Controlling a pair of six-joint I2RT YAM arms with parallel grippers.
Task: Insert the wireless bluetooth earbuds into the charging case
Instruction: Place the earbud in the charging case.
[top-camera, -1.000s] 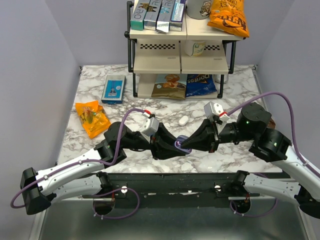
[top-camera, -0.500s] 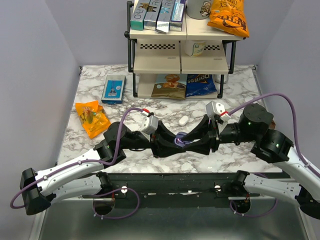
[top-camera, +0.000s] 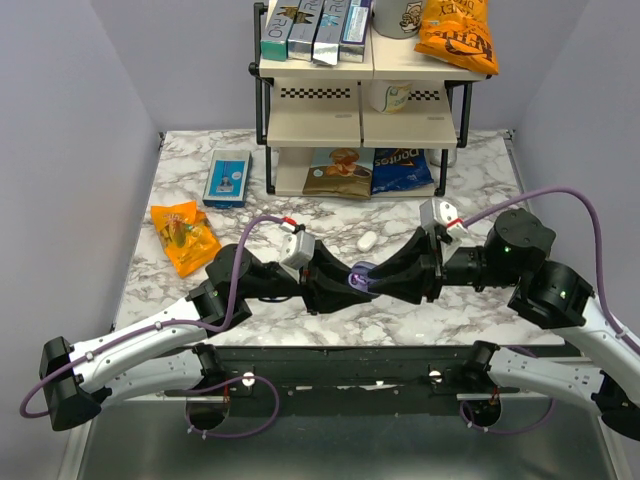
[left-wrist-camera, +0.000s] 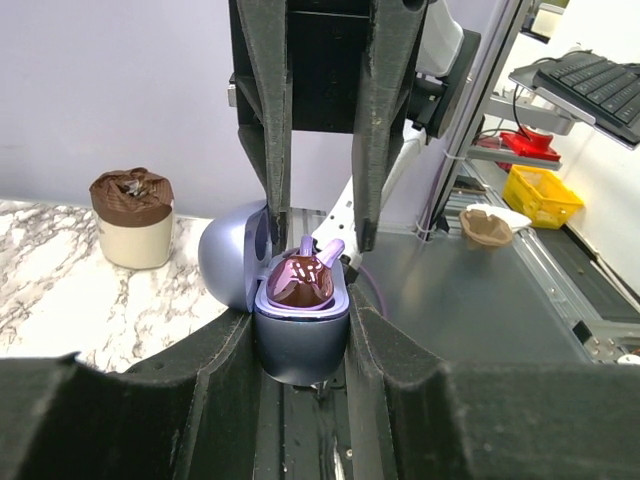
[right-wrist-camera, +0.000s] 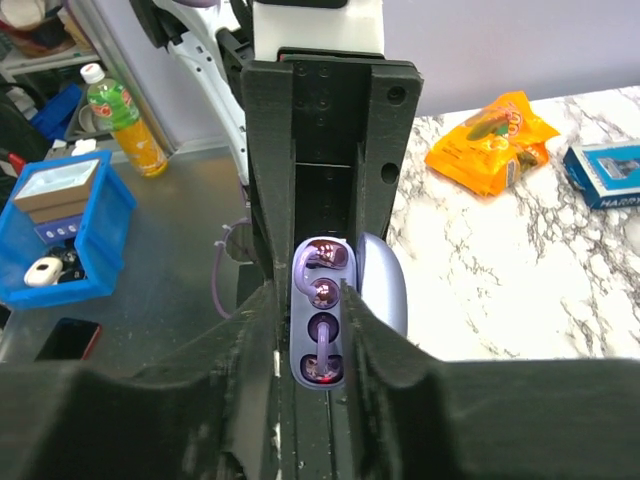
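The lavender-blue charging case (top-camera: 360, 277) hangs above the table's front edge with its lid (left-wrist-camera: 230, 265) swung open. My left gripper (left-wrist-camera: 300, 322) is shut on its body (left-wrist-camera: 300, 345). In the right wrist view both purple earbuds lie in the case's wells, one at the far end (right-wrist-camera: 326, 262) and one at the near end (right-wrist-camera: 325, 350), where a small red light glows. My right gripper (right-wrist-camera: 309, 292) faces the case's open top, its jaws open and straddling it. In the left wrist view a glossy purple earbud (left-wrist-camera: 298, 281) shows in the case's mouth.
A white oval case (top-camera: 367, 241) lies just behind the grippers. An orange snack bag (top-camera: 183, 235) and a blue box (top-camera: 228, 177) sit at the left. A three-tier rack (top-camera: 360, 120) with snacks stands at the back. A brown-capped jar (left-wrist-camera: 131, 215) stands on the marble.
My right gripper, shut with its tip at the case a second ago, has opened and drawn back slightly to the right. The left gripper and case have stayed put.
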